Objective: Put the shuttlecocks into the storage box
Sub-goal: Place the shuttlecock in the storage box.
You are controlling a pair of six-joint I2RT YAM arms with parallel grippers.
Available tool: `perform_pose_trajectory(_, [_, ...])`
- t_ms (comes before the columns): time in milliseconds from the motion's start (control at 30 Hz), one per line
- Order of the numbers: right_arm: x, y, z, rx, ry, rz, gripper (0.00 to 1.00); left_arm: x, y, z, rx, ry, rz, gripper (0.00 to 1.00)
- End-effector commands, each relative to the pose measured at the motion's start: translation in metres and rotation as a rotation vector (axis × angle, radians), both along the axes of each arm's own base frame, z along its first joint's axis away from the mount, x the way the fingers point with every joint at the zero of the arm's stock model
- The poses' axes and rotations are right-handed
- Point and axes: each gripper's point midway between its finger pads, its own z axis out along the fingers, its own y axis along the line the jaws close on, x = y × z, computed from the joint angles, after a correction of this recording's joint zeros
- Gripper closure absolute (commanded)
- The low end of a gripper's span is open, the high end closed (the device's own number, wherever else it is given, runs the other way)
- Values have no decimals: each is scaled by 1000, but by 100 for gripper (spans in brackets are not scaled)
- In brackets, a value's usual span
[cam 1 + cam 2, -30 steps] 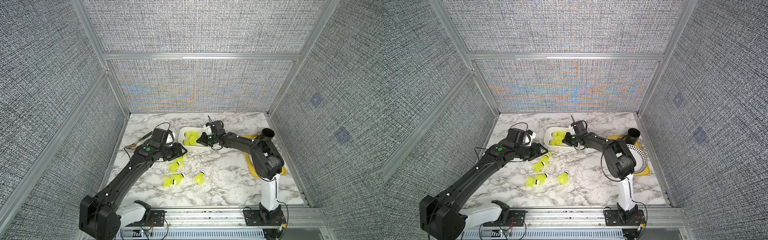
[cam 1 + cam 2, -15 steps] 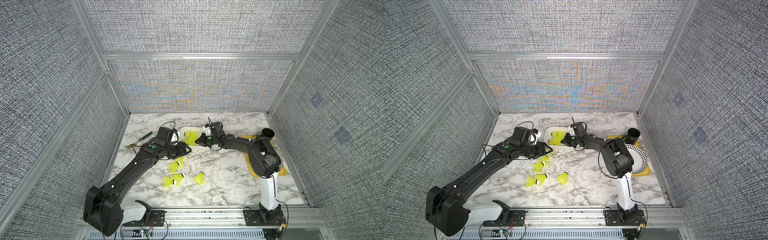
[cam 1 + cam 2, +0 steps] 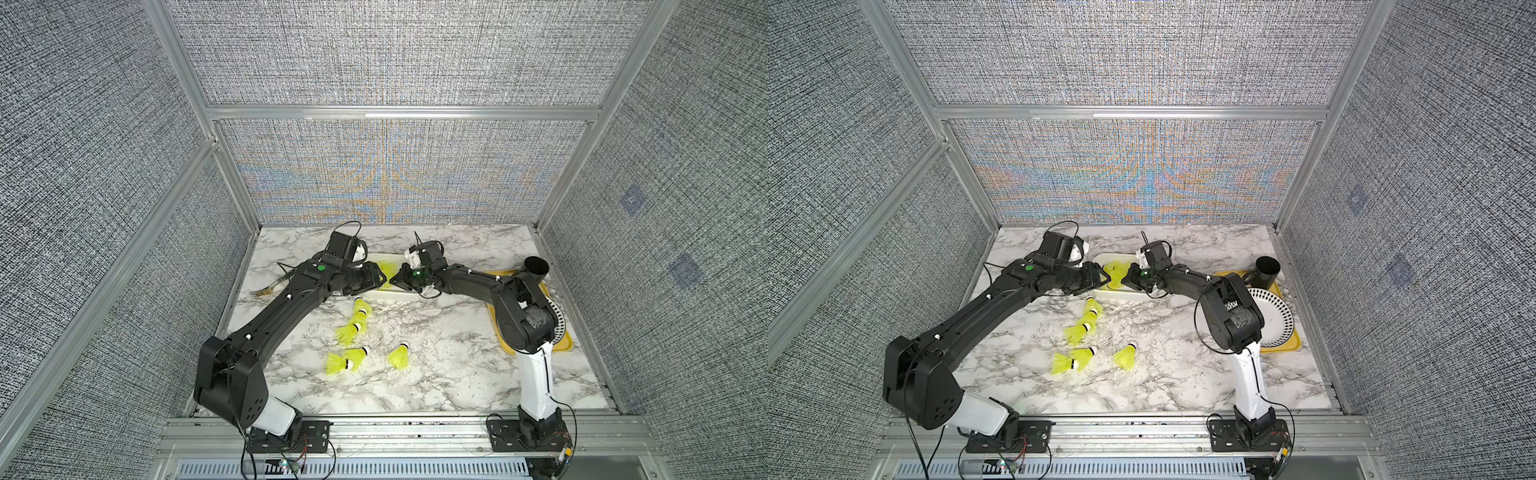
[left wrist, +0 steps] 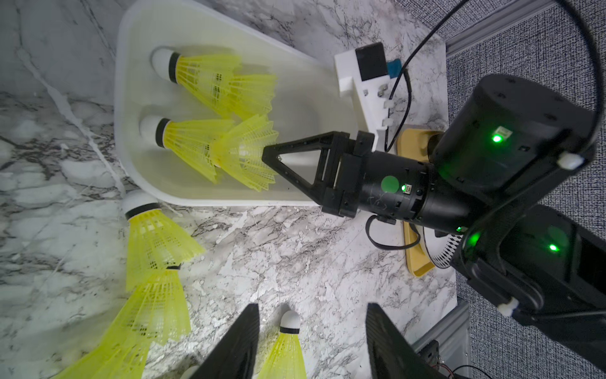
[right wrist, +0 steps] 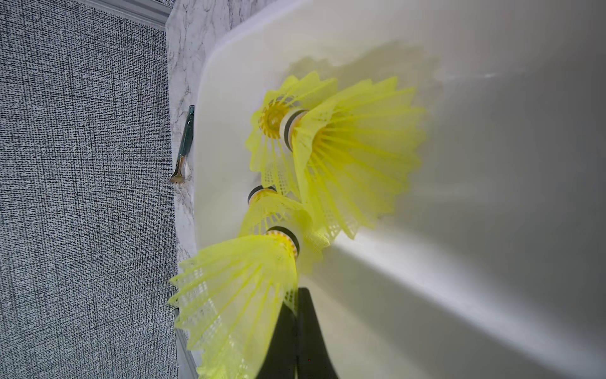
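Noting one change over the last second: a swing of the left gripper (image 3: 379,276) from above the loose cluster to the left end of the shallow white rectangular plastic storage box (image 3: 388,296). Now hovers there, fingers released, nothing between them; through the gap, in the left wrist view, only a cone lying on the marble. Judged no delivery from that move. No change at the right gripper (image 4: 266,153): clenched inside the box, tips against the skirt rim of one of the neon yellow-green plastic shuttlecocks (image 4: 244,157); cannot tell whether the mesh is pinched. At least four cones inside the box, about six loose on the white marble tabletop (image 3: 436,374) in front of it. Little room above the box: grippers nose to nose, near but apart. Open marble further in front. Right of the box, flat yellow tray (image 3: 1281,347) and black cylindrical cup (image 3: 1266,272); left of it, slim green-handled utensil (image 3: 274,284) near the table edge.
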Motion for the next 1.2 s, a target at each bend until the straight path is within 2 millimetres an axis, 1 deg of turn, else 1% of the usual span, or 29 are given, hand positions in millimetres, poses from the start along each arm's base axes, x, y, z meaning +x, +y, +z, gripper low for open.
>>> perform_pose_trajectory(0, [-4, -5, -11, -52, 28, 1, 100, -1, 3, -2, 22, 1, -2, 45])
perform_pose_trajectory(367, [-3, 0, -18, -88, 59, 32, 100, -9, 4, -5, 9, 12, -7, 44])
perform_pose_trajectory(433, [-3, 0, -19, -94, 63, 37, 96, -10, 4, -6, 6, 16, -10, 45])
perform_pose_trajectory(533, [-2, -2, -15, -112, 49, 34, 87, -10, 3, -6, 2, 16, -11, 45])
perform_pose_trajectory(667, [-1, -7, -4, -144, 30, 34, 74, -10, 3, -5, -5, 14, -11, 45])
perform_pose_trajectory(767, [-3, -11, -3, -181, 35, 41, 68, -10, 2, -4, -8, 11, -13, 45])
perform_pose_trajectory(900, [-3, -19, 3, -227, 22, 39, 67, -10, 2, -4, -12, 11, -12, 45])
perform_pose_trajectory(1033, [-5, -26, 5, -274, 26, 36, 67, -10, 2, -3, -15, 8, -11, 45])
perform_pose_trajectory(1167, [-5, -28, 8, -285, 15, 37, 67, -10, 2, -3, -16, 7, -11, 45])
